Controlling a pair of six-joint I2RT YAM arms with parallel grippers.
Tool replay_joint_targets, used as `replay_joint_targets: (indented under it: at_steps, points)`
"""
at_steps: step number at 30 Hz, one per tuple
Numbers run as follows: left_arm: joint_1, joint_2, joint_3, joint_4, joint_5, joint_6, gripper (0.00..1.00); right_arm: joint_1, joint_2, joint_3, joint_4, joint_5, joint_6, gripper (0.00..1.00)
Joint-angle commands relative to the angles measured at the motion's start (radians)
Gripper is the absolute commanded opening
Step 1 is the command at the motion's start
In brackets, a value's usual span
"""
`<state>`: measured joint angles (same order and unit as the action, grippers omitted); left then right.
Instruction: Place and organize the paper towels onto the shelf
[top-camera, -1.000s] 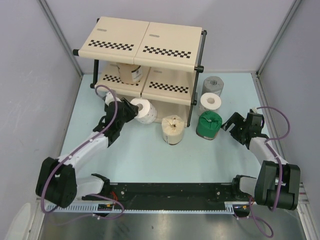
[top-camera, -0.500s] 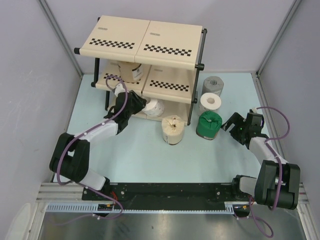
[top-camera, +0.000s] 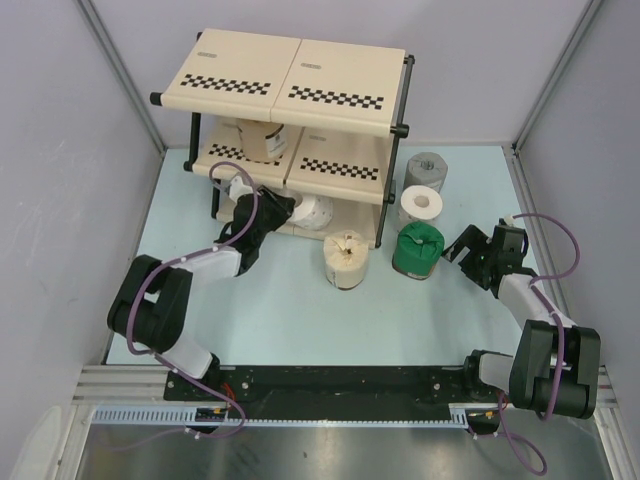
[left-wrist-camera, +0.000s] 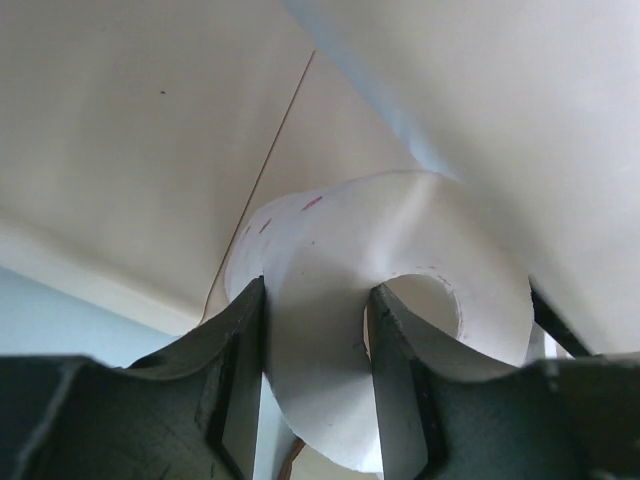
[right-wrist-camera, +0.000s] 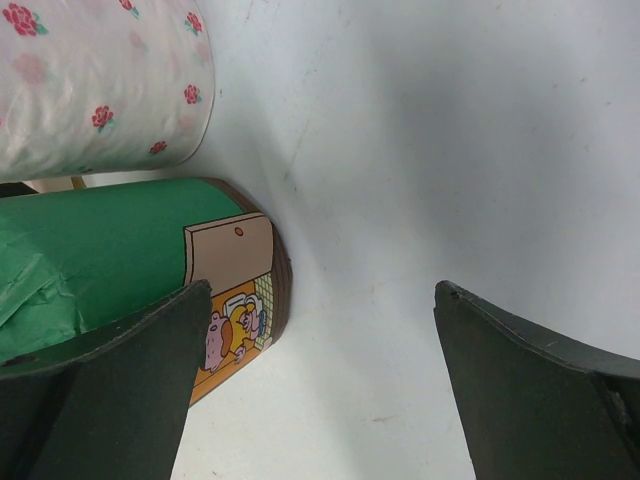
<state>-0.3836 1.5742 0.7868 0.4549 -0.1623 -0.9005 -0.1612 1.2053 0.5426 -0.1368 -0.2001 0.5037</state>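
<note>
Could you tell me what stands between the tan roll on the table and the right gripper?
The green-wrapped roll stands between the tan roll and right gripper, per the top view.

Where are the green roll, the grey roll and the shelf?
green roll (top-camera: 415, 260), top external view, on its green wrapped side.
grey roll (top-camera: 426, 180), top external view, on its grey side below the hole.
shelf (top-camera: 250, 65), top external view, on a bare part of its top panel.

No legible wording for you here: the small dark marks (top-camera: 207, 57) on the top panels of the shelf (top-camera: 350, 75) are too small to read, and the label (right-wrist-camera: 232, 290) on the green-wrapped roll (right-wrist-camera: 90, 260) shows only a cartoon drawing.
</note>
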Motion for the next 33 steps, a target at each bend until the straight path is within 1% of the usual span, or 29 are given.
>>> replay_joint_targets:
  at_steps: [1, 6, 8, 9, 10, 12, 13, 16, 18, 23, 27, 29, 31, 33]
  points:
    - [0.003, -0.002, -0.043, 0.235, -0.034, -0.119, 0.44, -0.003, 0.004, 0.023, 0.02, 0.001, -0.002, 0.97]
    - [0.005, 0.023, -0.044, 0.257, -0.032, -0.138, 0.45, -0.001, 0.005, 0.025, 0.02, -0.001, -0.002, 0.97]
    - [0.003, 0.026, -0.037, 0.243, -0.034, -0.133, 0.49, -0.003, 0.005, 0.025, 0.019, -0.002, -0.001, 0.97]
    - [0.003, 0.026, -0.032, 0.235, -0.033, -0.129, 0.52, -0.001, 0.005, 0.025, 0.022, -0.002, -0.001, 0.97]
    - [0.003, 0.026, -0.028, 0.229, -0.029, -0.123, 0.6, -0.001, 0.005, 0.025, 0.022, -0.004, -0.001, 0.98]
    - [0.003, 0.024, -0.014, 0.212, -0.023, -0.115, 0.68, -0.003, 0.007, 0.025, 0.022, -0.005, 0.001, 0.97]
    - [0.003, 0.023, -0.012, 0.208, -0.022, -0.11, 0.75, -0.001, 0.007, 0.025, 0.023, -0.007, -0.001, 0.97]
    - [0.003, 0.01, -0.015, 0.197, -0.023, -0.103, 0.82, -0.001, 0.008, 0.025, 0.022, -0.01, 0.001, 0.97]
    - [0.003, -0.003, -0.026, 0.196, -0.023, -0.098, 0.84, -0.001, 0.007, 0.025, 0.023, -0.01, 0.002, 0.97]
    - [0.003, -0.046, -0.063, 0.189, -0.002, -0.09, 0.85, -0.001, 0.007, 0.025, 0.022, -0.012, 0.001, 0.97]
    - [0.003, -0.132, -0.129, 0.177, 0.004, -0.086, 0.85, -0.001, 0.005, 0.025, 0.022, -0.012, 0.002, 0.98]
    - [0.005, -0.206, -0.175, 0.151, 0.001, -0.077, 0.86, -0.003, 0.002, 0.025, 0.022, -0.013, 0.006, 0.98]
    - [0.002, -0.287, -0.208, 0.119, 0.003, -0.06, 0.86, -0.003, -0.01, 0.025, 0.026, -0.016, 0.009, 0.97]
    - [0.0, -0.341, -0.222, 0.039, 0.006, -0.034, 0.86, -0.003, -0.029, 0.025, 0.029, -0.007, 0.01, 0.97]
